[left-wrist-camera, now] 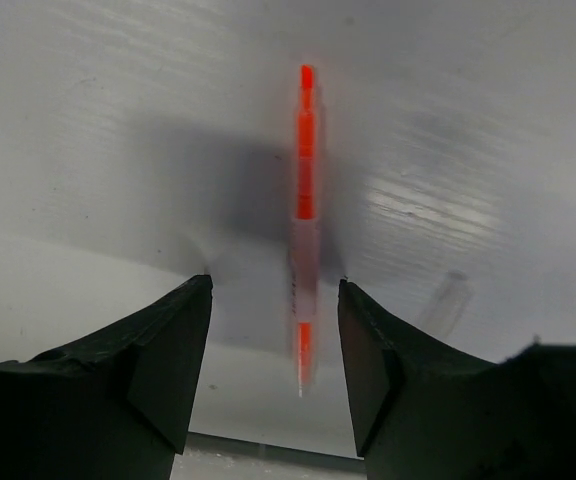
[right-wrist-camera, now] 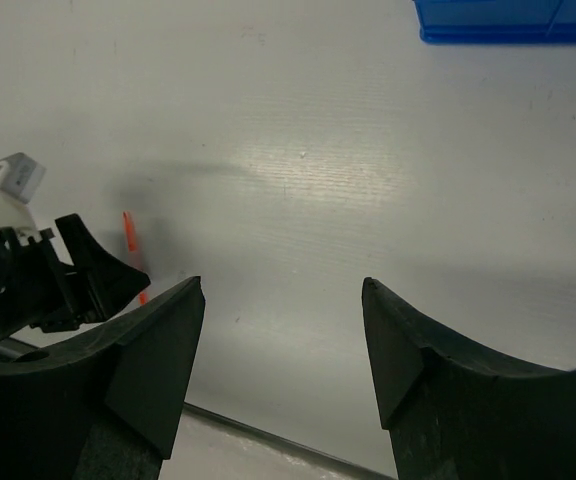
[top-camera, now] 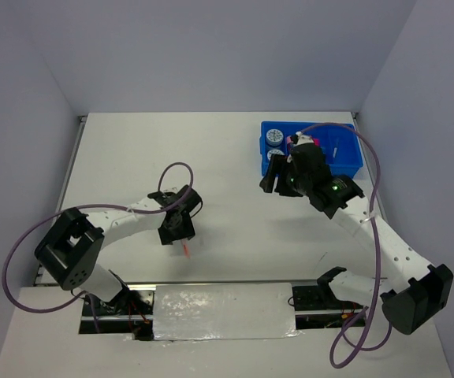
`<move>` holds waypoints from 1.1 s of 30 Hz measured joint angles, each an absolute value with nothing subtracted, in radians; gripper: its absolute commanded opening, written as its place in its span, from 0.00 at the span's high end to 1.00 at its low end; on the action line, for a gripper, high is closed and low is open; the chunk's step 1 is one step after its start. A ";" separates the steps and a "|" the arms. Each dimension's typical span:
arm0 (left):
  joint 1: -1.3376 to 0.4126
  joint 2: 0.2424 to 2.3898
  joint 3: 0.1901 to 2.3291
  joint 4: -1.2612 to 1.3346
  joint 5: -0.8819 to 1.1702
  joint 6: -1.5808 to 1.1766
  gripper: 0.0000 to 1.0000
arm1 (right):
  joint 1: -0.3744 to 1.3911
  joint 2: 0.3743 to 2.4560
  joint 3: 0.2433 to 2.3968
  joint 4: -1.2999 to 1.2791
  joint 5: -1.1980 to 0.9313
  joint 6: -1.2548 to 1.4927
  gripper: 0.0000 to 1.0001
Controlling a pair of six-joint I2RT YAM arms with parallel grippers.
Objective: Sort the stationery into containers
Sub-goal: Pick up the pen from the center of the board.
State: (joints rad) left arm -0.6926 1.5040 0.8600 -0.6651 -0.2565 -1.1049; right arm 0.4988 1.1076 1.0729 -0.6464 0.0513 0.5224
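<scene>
The orange pen (left-wrist-camera: 305, 230) lies on the table (top-camera: 132, 157) close to its near edge, left of middle, between the spread fingers (left-wrist-camera: 163, 370) of the left gripper (left-wrist-camera: 273, 290), with a gap on each side. The blue tray (top-camera: 351, 167) sits at the far right corner with 2 tape discs (top-camera: 275, 137) inside. The right gripper (right-wrist-camera: 283, 290) hangs spread and empty by the tray's near left corner.

A white table (top-camera: 211, 157) sits within 3 pale lilac walls (top-camera: 211, 47).

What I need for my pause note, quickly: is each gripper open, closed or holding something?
Left gripper: open, jaws either side of the orange pen, not gripping it.
Right gripper: open, empty.
</scene>
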 measured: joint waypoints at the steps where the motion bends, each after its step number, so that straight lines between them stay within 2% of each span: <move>1: -0.693 1.510 0.845 -0.656 -0.256 -1.111 0.36 | 0.499 1.100 1.073 -0.646 0.045 0.519 0.29; 4: -0.693 1.523 0.826 -0.642 -0.257 -1.131 0.43 | 0.500 1.087 1.073 -0.647 0.031 0.502 0.29; 7: -0.693 1.528 0.826 -0.633 -0.258 -1.133 0.61 | 0.500 1.085 1.077 -0.652 0.019 0.487 0.29; 8: -0.693 1.531 0.827 -0.629 -0.257 -1.132 0.71 | 0.500 1.085 1.079 -0.653 0.017 0.482 0.29; 10: -0.693 1.532 0.825 -0.615 -0.253 -1.139 0.85 | 0.500 1.085 1.084 -0.653 0.005 0.477 0.30; 11: -0.693 1.530 0.818 -0.603 -0.245 -1.137 0.97 | 0.500 1.085 1.087 -0.651 -0.005 0.475 0.30; 12: -0.693 1.525 0.806 -0.590 -0.239 -1.143 1.00 | 0.500 1.085 1.087 -0.648 -0.016 0.474 0.30; 17: -0.693 1.425 0.736 -0.533 -0.230 -1.158 1.00 | 0.505 1.087 1.072 -0.602 -0.101 0.486 0.31; 20: -0.698 1.341 0.730 -0.634 -0.245 -1.150 1.00 | 0.575 1.133 1.058 -0.575 -0.094 0.541 0.30; 23: -0.699 1.157 0.791 -0.736 -0.293 -1.108 1.00 | 0.730 1.253 1.057 -0.554 -0.051 0.625 0.33; 27: -0.695 0.878 0.905 -0.737 -0.315 -0.988 1.00 | 0.889 1.473 1.088 -0.559 0.033 0.748 0.39; 33: -0.693 0.645 0.920 -0.710 -0.234 -0.831 1.00 | 0.984 1.778 1.279 -0.601 0.122 0.822 0.50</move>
